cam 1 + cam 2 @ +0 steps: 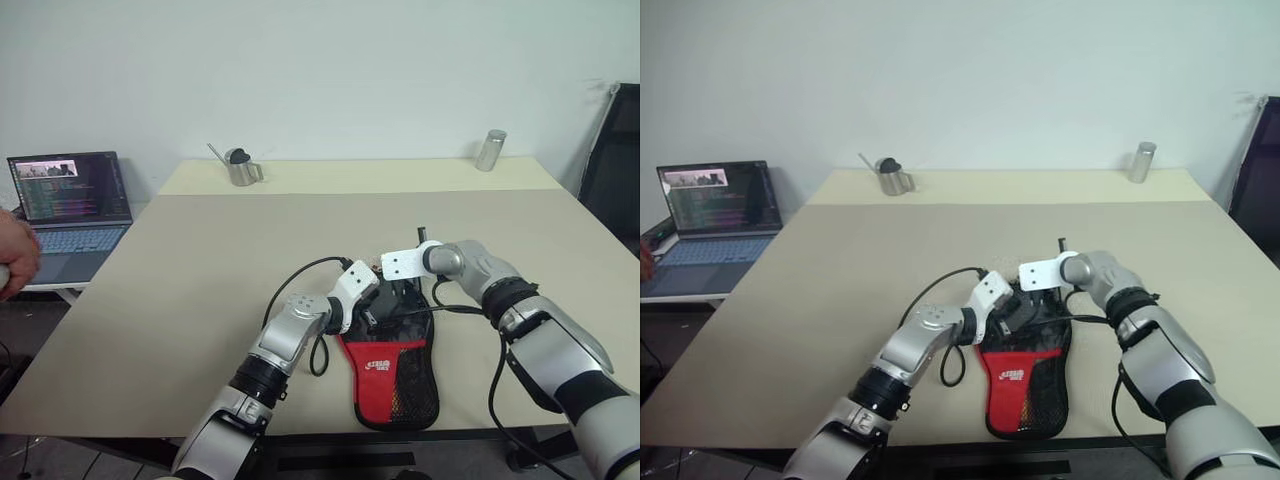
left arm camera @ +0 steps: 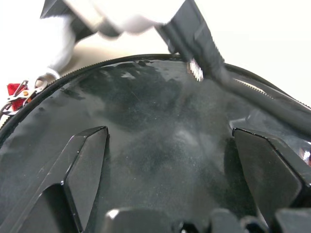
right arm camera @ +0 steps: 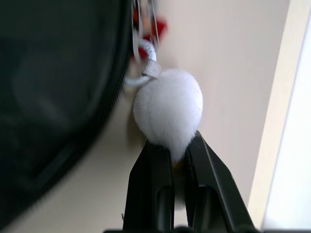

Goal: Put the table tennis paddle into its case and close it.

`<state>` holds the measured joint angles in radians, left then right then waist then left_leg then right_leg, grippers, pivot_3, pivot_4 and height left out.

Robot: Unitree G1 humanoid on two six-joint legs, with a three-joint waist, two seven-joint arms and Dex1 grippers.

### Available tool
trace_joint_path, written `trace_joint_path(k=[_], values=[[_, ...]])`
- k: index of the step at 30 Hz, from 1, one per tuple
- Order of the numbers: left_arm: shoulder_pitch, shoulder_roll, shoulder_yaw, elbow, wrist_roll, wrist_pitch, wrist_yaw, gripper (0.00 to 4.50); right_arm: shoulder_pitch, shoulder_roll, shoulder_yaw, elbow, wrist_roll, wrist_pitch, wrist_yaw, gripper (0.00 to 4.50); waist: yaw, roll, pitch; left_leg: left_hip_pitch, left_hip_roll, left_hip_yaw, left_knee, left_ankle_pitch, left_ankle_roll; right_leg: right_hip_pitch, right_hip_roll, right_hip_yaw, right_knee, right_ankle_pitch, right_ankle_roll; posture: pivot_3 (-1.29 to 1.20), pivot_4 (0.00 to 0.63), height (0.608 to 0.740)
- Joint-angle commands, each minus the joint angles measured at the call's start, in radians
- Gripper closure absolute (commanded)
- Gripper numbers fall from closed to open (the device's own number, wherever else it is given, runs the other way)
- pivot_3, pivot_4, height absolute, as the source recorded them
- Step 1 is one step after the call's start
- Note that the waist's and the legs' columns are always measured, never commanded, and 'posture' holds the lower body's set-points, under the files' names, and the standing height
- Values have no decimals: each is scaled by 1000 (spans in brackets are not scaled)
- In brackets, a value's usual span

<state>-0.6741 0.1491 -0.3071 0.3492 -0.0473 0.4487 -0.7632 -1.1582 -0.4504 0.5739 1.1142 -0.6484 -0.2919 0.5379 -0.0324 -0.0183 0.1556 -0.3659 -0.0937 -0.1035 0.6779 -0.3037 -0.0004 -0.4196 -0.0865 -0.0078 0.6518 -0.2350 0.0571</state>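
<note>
The case [image 1: 388, 372] lies flat near the table's front edge, its red band with a white logo toward me and its round black part [image 2: 146, 111] farther away. My left gripper [image 2: 175, 145] hovers open just over that black part, a finger [image 2: 87, 160] on each side. My right gripper [image 3: 177, 145] is shut on the white fluffy charm [image 3: 167, 107]. The charm hangs by a metal ring [image 3: 146, 48] at the case's zipped rim [image 3: 114, 97], on its far side. The table tennis paddle is hidden.
A laptop [image 1: 70, 205] stands off the table's left side, with a person's hand [image 1: 15, 255] at the picture's edge. A metal jug [image 1: 240, 168] and a metal can [image 1: 490, 150] stand along the far edge. A black chair [image 1: 615, 160] is at the right.
</note>
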Motion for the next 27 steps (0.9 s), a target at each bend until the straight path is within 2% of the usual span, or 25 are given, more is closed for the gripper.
trace_joint_path(k=[1, 11, 18, 27], values=[[16, 0, -14, 48, 20, 21, 13, 0, -7, -71, -36, -27, 6, 13, -13, 4465, 0, 0, 0, 0, 0, 0, 0, 0, 0, 0, 0, 0, 0, 0, 0, 0, 150, 740], [-10, 2, -11, 101, 23, -2, 9, 0, 127, -261, -82, -186, 37, 43, 76, 4465, 12, 0, 0, 0, -1, -1, 0, 0, 0, 2, 0, -1, -1, 0, 0, 0, 150, 740], [-52, -9, -12, 178, 28, -38, 12, 0, 298, -422, -144, -404, 98, 68, 240, 4465, 32, 1, 0, 1, -1, -4, 0, 0, 0, 7, 0, -2, -4, 0, 0, 0, 150, 740], [-88, -28, -15, 257, 42, -76, 19, 0, 535, -609, -256, -798, 250, 160, 512, 4465, 51, 1, 0, 2, -1, -6, 1, 0, 0, 10, 0, -4, -6, -1, 1, 0, 150, 740]])
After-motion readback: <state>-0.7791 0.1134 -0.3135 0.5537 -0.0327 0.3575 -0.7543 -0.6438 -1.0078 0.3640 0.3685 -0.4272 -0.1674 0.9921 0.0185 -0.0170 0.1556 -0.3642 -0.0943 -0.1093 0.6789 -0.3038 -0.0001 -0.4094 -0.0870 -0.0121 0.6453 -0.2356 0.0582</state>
